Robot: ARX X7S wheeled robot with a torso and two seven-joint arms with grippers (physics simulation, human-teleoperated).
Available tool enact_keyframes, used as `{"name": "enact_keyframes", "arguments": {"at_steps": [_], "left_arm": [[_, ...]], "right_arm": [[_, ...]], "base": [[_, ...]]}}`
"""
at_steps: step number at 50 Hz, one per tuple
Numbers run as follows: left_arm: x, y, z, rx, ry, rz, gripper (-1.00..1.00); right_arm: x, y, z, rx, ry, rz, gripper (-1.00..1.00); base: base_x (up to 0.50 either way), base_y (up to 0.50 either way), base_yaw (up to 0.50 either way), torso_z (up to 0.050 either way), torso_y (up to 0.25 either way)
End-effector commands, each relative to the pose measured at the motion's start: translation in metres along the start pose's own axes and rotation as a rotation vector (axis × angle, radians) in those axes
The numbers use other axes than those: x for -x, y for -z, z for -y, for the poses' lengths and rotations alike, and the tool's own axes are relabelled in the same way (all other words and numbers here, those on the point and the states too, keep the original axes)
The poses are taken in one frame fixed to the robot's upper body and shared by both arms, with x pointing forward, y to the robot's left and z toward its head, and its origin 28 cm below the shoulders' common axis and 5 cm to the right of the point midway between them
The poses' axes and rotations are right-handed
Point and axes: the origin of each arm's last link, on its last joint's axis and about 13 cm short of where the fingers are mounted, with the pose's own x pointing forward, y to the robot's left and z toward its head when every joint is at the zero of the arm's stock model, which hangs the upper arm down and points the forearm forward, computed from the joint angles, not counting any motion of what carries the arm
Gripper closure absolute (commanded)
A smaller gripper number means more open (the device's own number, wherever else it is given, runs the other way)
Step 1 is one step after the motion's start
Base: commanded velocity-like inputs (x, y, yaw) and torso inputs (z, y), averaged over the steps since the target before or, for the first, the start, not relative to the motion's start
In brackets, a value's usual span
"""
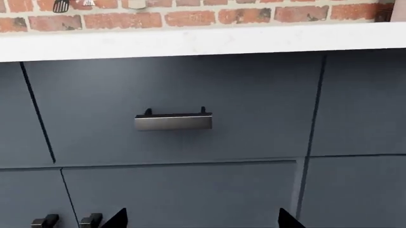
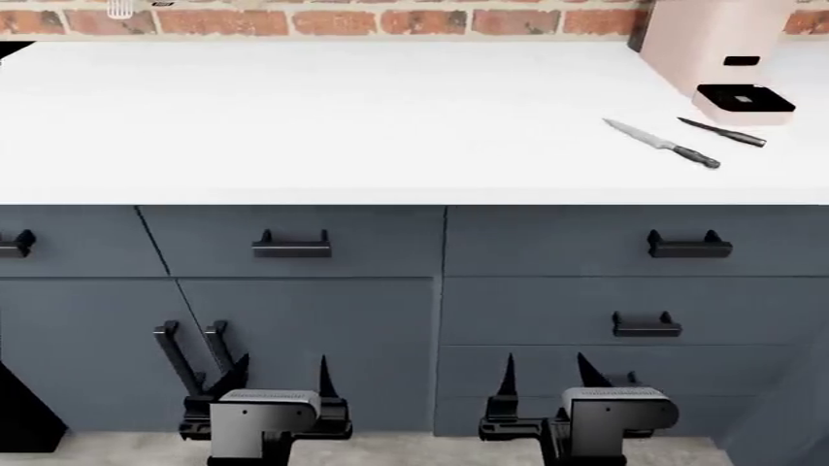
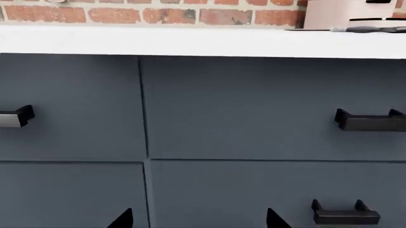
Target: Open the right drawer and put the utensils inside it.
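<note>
Both arms hung low at the bottom of the head frame, the left gripper (image 2: 282, 374) and right gripper (image 2: 545, 374) pointing up with fingers spread apart and holding nothing. The right drawer (image 2: 570, 241) sat closed at center right, under the countertop (image 2: 324, 116). The chef's knife (image 2: 661, 143) and paring knife (image 2: 721, 132) lay upper right, their detail too small to read.
</note>
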Motion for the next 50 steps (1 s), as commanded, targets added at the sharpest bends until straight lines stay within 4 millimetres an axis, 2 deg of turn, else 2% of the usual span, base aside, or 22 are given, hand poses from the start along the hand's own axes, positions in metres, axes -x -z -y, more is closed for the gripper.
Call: {"name": "enact_keyframes", "arguments": {"at_steps": [1, 14, 24, 30, 36, 50], "left_arm": [[0.0007, 0.0004, -0.0002, -0.008, -0.002, -0.002, -1.0], [0.0013, 0.0033, -0.0002, -0.007, -0.005, -0.007, -1.0], [0.0007, 0.0005, -0.0003, -0.003, -0.003, -0.004, -1.0], [0.0014, -0.0004, -0.0001, 0.005, -0.002, -0.006, -1.0], [0.0013, 0.0001, -0.0006, 0.012, -0.008, -0.022, -1.0], [-0.0009, -0.0033, -0.002, 0.012, -0.014, -0.045, -1.0]], "right_arm": [[0.0001, -0.0022, 0.0009, 0.006, 0.008, -0.005, -1.0], [0.0003, 0.0024, 0.0022, 0.001, 0.016, -0.013, -1.0], [-0.0013, -0.0032, 0.0029, -0.018, 0.022, -0.005, -1.0], [-0.0025, 0.0, 0.0061, -0.042, 0.06, -0.02, -1.0], [-0.0032, 0.0018, 0.0069, -0.058, 0.066, -0.037, -1.0], [-0.0054, 0.0014, 0.0075, -0.063, 0.076, -0.057, -1.0]], "base": [[0.0, -0.5, 0.0, 0.0, 0.0], [0.0, -0.5, 0.0, 0.0, 0.0], [0.0, -0.5, 0.0, 0.0, 0.0], [0.0, 0.0, -0.03, 0.0, 0.0], [-0.08, 0.0, -0.5, 0.0, 0.0], [-0.08, 0.01, -0.5, 0.05, 0.0]]}}
